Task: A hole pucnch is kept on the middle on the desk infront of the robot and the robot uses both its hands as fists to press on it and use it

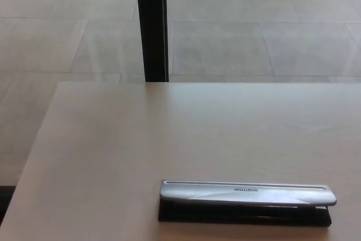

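A long hole punch (pixel 247 200) lies flat on the pale desk (pixel 124 150), near the front edge and right of centre. It has a silver lever on top and a black base beneath. The lever is down, with small lettering on its upper face. Neither of my hands shows in the head view.
A black vertical post (pixel 151 25) stands just behind the desk's far edge. Beyond it is a tiled floor (pixel 254 32). The desk's left edge runs diagonally from the far left corner toward the lower left of the picture.
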Available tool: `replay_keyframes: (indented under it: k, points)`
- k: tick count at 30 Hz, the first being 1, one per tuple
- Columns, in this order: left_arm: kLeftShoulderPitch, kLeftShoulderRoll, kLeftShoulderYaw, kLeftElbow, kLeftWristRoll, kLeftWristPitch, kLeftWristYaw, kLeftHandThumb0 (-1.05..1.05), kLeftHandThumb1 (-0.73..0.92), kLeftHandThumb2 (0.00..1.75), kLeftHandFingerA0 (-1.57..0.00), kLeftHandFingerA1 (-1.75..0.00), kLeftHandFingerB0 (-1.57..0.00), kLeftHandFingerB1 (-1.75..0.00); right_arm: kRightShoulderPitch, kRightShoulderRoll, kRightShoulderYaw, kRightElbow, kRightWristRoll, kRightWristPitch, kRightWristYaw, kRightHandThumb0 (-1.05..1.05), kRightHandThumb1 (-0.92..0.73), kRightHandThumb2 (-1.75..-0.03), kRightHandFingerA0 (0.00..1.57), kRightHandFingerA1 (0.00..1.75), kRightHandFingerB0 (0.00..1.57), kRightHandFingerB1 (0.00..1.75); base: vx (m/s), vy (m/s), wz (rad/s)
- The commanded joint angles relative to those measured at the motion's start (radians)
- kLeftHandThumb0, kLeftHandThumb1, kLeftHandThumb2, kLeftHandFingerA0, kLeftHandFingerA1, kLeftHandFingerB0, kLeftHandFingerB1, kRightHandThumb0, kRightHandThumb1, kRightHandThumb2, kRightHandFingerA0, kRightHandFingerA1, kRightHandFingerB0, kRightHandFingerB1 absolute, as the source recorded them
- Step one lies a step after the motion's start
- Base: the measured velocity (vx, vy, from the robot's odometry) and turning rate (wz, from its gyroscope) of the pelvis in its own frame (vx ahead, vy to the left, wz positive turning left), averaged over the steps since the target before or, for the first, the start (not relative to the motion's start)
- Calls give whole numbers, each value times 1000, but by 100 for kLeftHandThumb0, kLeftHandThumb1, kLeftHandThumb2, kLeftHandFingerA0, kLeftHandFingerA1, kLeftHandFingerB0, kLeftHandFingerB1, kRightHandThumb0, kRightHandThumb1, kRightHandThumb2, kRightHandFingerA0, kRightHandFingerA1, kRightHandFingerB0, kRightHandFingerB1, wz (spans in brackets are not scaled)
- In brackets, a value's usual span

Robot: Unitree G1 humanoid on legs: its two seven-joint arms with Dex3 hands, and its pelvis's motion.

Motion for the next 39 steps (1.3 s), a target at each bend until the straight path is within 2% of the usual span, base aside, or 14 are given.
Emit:
replay_keyframes:
  k: [1,4,5,7,9,10,13,14,15,16,18,19,21,39]
  points:
    - [-305,63,11,-227,-87,103,168,-78,40,105,-136,-138,-123,-115,-186,-59,-5,-210,116,110,-88,-37,-33,-124,121,167,103,118,0,0,0]
    - [-419,25,-113,-389,-64,51,107,-36,44,113,-133,-144,-91,-120,-230,12,42,-456,175,146,-60,-47,-40,-106,116,173,101,112,0,0,0]
    - [-429,15,-134,-414,-70,38,81,-18,44,115,-106,-175,-72,-154,-227,31,53,-510,190,152,-50,-48,-44,-99,120,173,95,105,0,0,0]
    - [-443,-31,-182,-506,-96,35,49,-5,57,117,-100,-175,-76,-129,-220,82,94,-668,216,187,-69,-52,-44,-91,114,169,98,99,0,0,0]
    - [-449,-81,-241,-614,-132,49,24,-3,64,118,-98,-175,-68,-127,-215,140,145,-827,253,220,-97,-57,-38,-106,140,143,98,104,0,0,0]
    - [-458,-110,-270,-668,-133,84,50,-6,62,122,-128,-158,-77,-116,-200,160,176,-902,246,242,-122,-51,-31,-108,118,167,101,112,0,0,0]
    - [-446,-150,-295,-747,-165,92,46,-4,60,125,-101,-175,-65,-147,-177,219,247,-1001,247,256,-121,-42,-29,-120,117,169,100,113,0,0,0]
    - [-427,-188,-350,-794,-159,61,23,-13,60,122,-130,-159,-81,-121,-128,280,300,-1091,280,255,-109,-36,-41,-116,110,174,91,121,0,0,0]
    - [-418,-218,-392,-825,-134,58,34,-11,60,115,-99,-175,-76,-141,-102,312,333,-1143,299,276,-115,-39,-52,-117,132,140,94,110,0,0,0]
    - [-403,-238,-424,-845,-128,65,29,-25,56,115,-125,-145,-89,-119,-76,328,361,-1174,305,288,-101,-36,-54,-117,129,140,92,112,0,0,0]
    - [-379,-276,-479,-885,-125,88,29,-14,62,110,-96,-175,-74,-135,-19,350,415,-1201,285,264,-31,-22,-63,-116,107,175,80,131,0,0,0]
    - [-370,-296,-515,-891,-99,79,29,-23,57,114,-125,-142,-85,-113,5,372,446,-1220,265,263,-29,-22,-63,-112,107,175,80,131,0,0,0]
    - [-352,-351,-582,-902,-86,83,27,-17,66,103,-99,-175,-73,-126,51,428,512,-1249,219,263,-34,-20,-69,-105,100,175,74,135,0,0,0]
    - [-179,-639,-922,-794,24,119,94,-20,74,95,-92,-175,-67,-134,216,567,830,-1190,60,249,49,-29,-66,-103,100,175,72,142,0,0,0]
